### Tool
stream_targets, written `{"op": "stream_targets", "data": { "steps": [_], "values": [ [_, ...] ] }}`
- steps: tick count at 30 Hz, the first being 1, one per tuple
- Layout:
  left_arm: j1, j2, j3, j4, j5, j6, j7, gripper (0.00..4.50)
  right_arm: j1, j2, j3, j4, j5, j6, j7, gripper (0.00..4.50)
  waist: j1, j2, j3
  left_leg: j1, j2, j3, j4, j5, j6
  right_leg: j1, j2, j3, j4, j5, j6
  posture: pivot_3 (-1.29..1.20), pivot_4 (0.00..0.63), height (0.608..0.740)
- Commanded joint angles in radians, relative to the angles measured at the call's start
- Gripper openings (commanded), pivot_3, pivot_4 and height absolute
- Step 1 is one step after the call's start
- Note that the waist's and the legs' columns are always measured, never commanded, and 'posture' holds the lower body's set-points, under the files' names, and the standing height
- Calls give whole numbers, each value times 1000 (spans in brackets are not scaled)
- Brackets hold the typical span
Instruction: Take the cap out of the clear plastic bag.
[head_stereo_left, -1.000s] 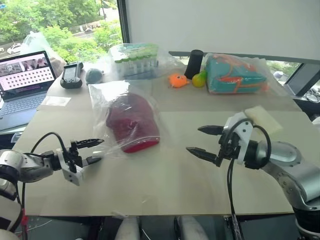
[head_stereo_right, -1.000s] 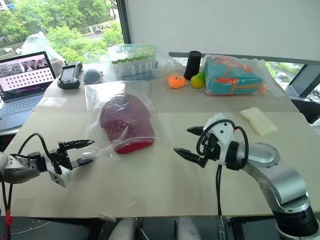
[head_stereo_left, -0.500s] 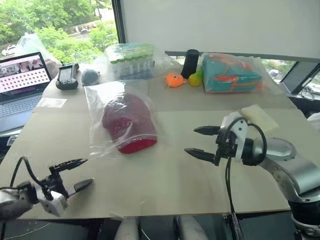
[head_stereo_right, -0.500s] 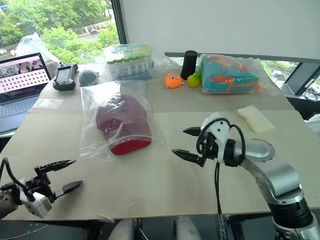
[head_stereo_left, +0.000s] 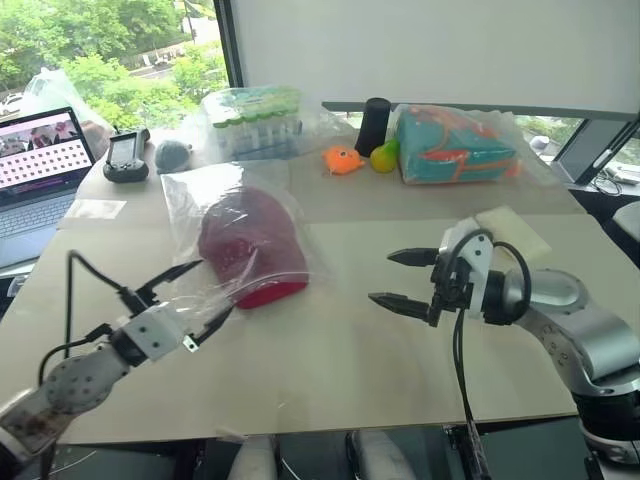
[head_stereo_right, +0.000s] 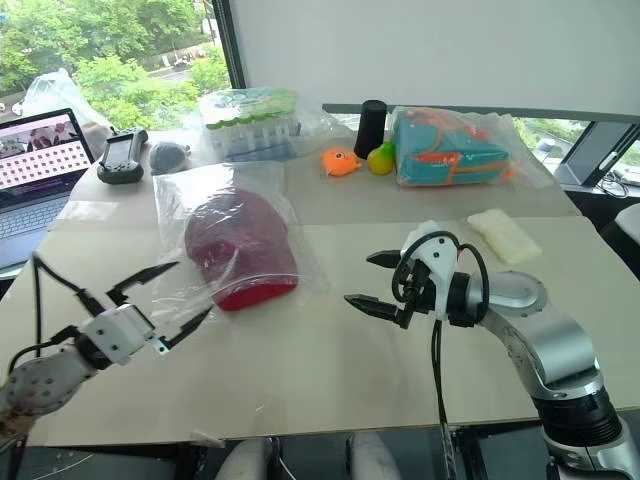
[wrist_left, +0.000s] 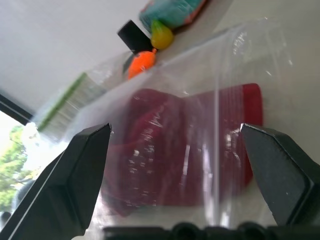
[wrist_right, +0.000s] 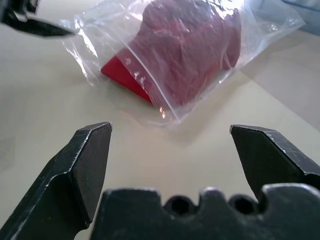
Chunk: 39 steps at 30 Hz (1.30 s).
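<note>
The dark red fabric baseball cap (head_stereo_left: 250, 248) lies sealed inside the large clear crinkly plastic bag (head_stereo_left: 222, 190), left of centre on the beige table (head_stereo_left: 330, 370), in the head views. There the left gripper (head_stereo_left: 196, 292) straddles the bag's near corner, fingers apart; the right gripper (head_stereo_left: 404, 279) hovers well to the right, fingers spread. The left wrist view frames the cap between the fingers: best pinch film alone, not the brim. The right wrist view faces the bag's near edge.

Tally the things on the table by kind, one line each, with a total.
Bagged or wrapped items: 3 (cap in clear plastic bag, teal-and-orange item, green-capped tubes)
Small toys: 2 (orange, yellow-green)
Black cylinder: 1
Laptop: 1
Handheld device: 1
Pale pad: 1
Round grey-blue item: 1
Total: 10
</note>
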Motion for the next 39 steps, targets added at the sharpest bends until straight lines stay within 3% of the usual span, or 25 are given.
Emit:
{"op": "stream_targets", "data": {
  "steps": [1, 5, 11, 15, 23, 35, 39],
  "values": [
    [-71, -97, 43, -20, 25, 102, -120, 4465, -19, 6, -19, -38, 8, 3, -17, 4500, 5, 0, 0, 0, 0, 0, 0, 0, 0, 0, 0, 0, 0, 0, 0, 0, 150, 740],
    [-163, -230, 86, 5, 49, 166, -183, 4465, -13, 19, -27, -65, 11, 21, -55, 4500, 18, 0, 0, -1, -1, -1, 1, 0, 0, 0, 0, 0, 0, 0, 0, 0, 150, 740],
    [-208, -308, 175, 76, 91, 162, -286, 4465, -6, 34, -23, -84, 11, 35, -87, 4500, 19, 0, 0, -2, -1, -1, 1, 0, 0, -1, 0, 0, 0, 2, -3, 0, 150, 740],
    [-257, -351, 221, 122, 91, 176, -350, 3421, 1, 37, -26, -95, 14, 40, -101, 4500, 26, 0, 0, -2, -1, -1, 1, 0, 0, 0, 0, 0, 0, 2, -2, 0, 150, 740],
    [-299, -419, 239, 121, 112, 259, -450, 306, 2, 33, -27, -99, 13, 39, -109, 4500, 28, 0, 0, -3, -1, -2, 1, 0, 0, 0, 0, 0, 0, 2, -2, 0, 150, 740],
    [-356, -476, 267, 70, 124, 399, -514, 141, -11, 44, -14, -122, 19, 46, -120, 4500, 28, 0, 0, -3, -1, -3, 2, 0, 0, 0, 0, 0, 0, 2, -2, 0, 150, 740],
    [-416, -478, 272, 16, 69, 564, -558, 141, -47, 62, -74, -181, 188, 135, -116, 4500, 28, 0, 0, -4, -2, -3, 2, 0, 0, 0, 0, 0, 0, 2, -2, 0, 150, 740]
  ]
}}
